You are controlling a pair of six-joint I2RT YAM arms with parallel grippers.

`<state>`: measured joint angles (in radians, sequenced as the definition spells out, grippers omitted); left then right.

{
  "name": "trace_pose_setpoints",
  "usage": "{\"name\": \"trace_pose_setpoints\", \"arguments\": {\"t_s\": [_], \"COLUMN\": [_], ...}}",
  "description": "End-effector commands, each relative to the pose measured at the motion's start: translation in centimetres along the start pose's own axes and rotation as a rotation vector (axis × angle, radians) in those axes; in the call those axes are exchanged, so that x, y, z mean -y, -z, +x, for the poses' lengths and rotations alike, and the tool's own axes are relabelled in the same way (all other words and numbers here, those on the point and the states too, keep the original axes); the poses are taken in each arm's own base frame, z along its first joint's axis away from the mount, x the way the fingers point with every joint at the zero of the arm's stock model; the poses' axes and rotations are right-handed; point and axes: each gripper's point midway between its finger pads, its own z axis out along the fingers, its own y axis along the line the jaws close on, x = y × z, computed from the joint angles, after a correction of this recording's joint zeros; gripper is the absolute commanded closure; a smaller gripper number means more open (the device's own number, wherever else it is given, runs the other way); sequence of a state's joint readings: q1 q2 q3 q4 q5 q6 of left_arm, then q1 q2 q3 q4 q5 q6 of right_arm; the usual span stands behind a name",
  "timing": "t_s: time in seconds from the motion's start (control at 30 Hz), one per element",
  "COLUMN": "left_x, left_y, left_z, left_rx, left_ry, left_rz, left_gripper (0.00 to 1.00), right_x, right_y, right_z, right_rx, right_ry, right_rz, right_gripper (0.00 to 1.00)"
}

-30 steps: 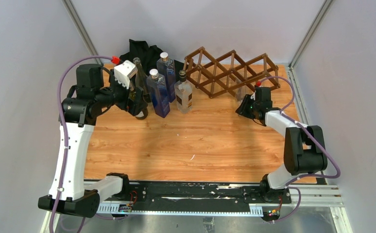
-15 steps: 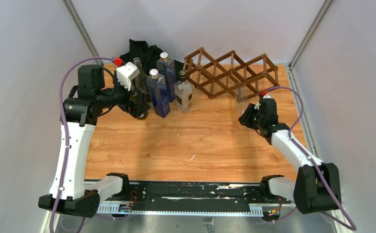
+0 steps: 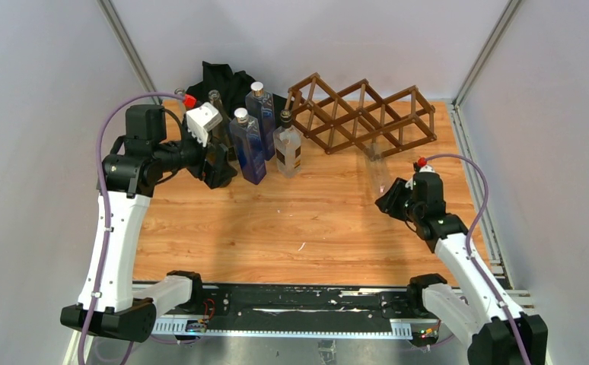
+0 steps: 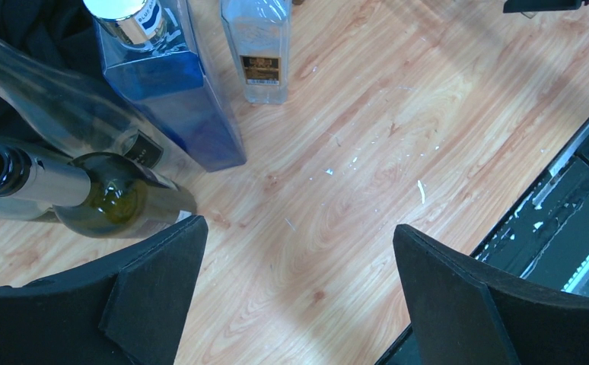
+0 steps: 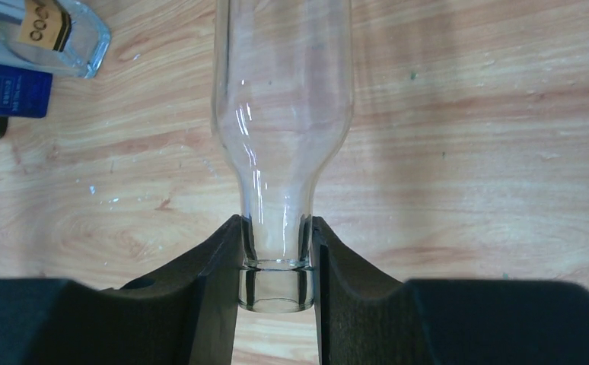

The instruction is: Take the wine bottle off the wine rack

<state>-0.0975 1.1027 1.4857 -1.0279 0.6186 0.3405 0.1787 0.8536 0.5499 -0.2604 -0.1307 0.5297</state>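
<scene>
- The right wrist view shows the grip plainly: the right gripper (image 5: 276, 262) is clamped on the neck of the clear wine bottle (image 5: 284, 91), its black fingers (image 5: 208, 296) pressed to both sides just below the lip; from the top view the glass is only a faint outline, wine bottle (image 3: 377, 167), in front of the right gripper (image 3: 393, 199).
- Only the top view shows the wine rack (image 3: 364, 114), standing at the far side of the table (image 3: 307, 220); the bottle lies just in front of the rack's right part, between it and the gripper; whether its base touches the sticks cannot be told.
- The bottle's long axis runs near to far, neck toward the gripper and the near-right, base toward the rack; in the wrist view the body widens straight away from the fingers.
- The left wrist view shows the left gripper (image 4: 299, 232) spread wide with nothing between its fingers, over bare wood; beside it are a dark green bottle (image 4: 120, 201), a blue bottle (image 4: 173, 99) and a square clear bottle (image 4: 257, 46).
- The right arm reaches from its base at the near right, forearm slanting up and left; the left arm stands tall on its white link, forearm bent rightward, left gripper (image 3: 219, 163) at the group of bottles before a black cloth (image 3: 219, 80).
</scene>
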Motion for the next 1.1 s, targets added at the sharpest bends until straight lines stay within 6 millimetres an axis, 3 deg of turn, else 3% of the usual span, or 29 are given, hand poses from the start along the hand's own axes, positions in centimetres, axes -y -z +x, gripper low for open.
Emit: {"name": "trace_pose_setpoints", "arguments": {"t_s": [0.0,0.27,0.57,0.8,1.07], "left_x": [0.4,0.8,4.0,8.1,13.5], "left_y": [0.3,0.3,-1.7,-5.5,-8.4], "left_z": [-0.1,-0.1,0.7,4.1,8.3], "left_rx": [0.017,0.026,-0.007,-0.146,-0.285], "left_ry": [-0.026,-0.052,-0.169,-0.306,-0.413], "left_rz": [0.012,0.039,0.179,0.332,0.544], "left_gripper": [0.02,0.00,0.00,0.00,0.00], "right_x": [-0.4,-0.8,-5.0,-8.6,-12.1], "right_y": [1.2,3.0,6.2,8.5,10.8], "right_z": [0.9,1.5,1.1,2.1,2.0], "right_rx": [-0.011,-0.032,-0.131,-0.268,-0.387], "right_ry": [-0.034,-0.035,-0.025,-0.110,-0.058], "right_rz": [-0.016,-0.036,-0.200,-0.350,-0.429], "right_gripper": [1.00,1.00,1.00,1.00,1.00]}}
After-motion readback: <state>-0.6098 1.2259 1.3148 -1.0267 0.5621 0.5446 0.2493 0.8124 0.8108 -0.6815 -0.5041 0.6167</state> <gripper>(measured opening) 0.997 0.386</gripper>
